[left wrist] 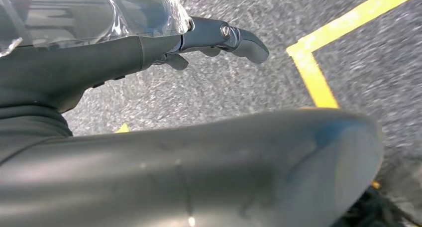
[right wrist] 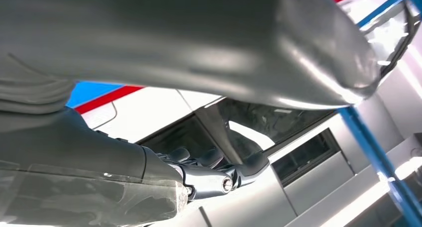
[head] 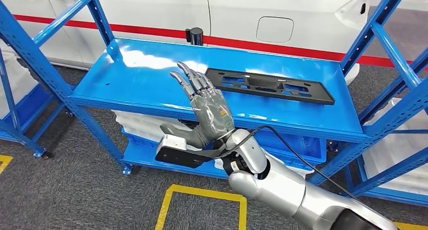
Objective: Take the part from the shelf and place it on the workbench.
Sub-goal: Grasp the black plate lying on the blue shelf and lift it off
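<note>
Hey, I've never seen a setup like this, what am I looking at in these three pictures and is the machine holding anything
This is a humanoid robot with silver arms. The head view looks down from its body: its right robot hand, fingers spread, is raised in front of a glossy blue metal shelf and holds nothing. On the shelf lies a flat black plastic part with cutouts, untouched. A white vehicle stands behind, beyond a red barrier belt. The other two views come from wrist cameras. The left robot hand hangs over grey floor with yellow tape, apparently holding nothing.
</note>
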